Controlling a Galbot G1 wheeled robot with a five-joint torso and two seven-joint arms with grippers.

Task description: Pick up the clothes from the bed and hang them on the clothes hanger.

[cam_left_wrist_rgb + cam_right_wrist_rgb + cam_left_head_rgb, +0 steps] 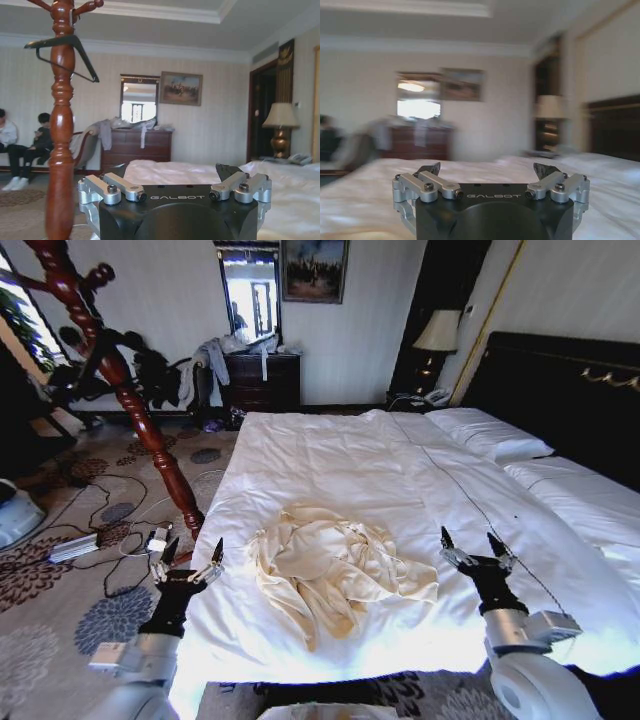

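Cream clothes (pixel 335 570) lie crumpled on the bed (pixel 330 455) between the two hands, near its foot edge, with no clear long axis. Left hand (pixel 190 558) hovers released at the bed's left edge, close to the wooden stand (pixel 120 375); right hand (pixel 474 545) hovers released over bare duvet, with open room around it. Left wrist view shows the black hanger (pixel 67 52) hooked high on the stand.
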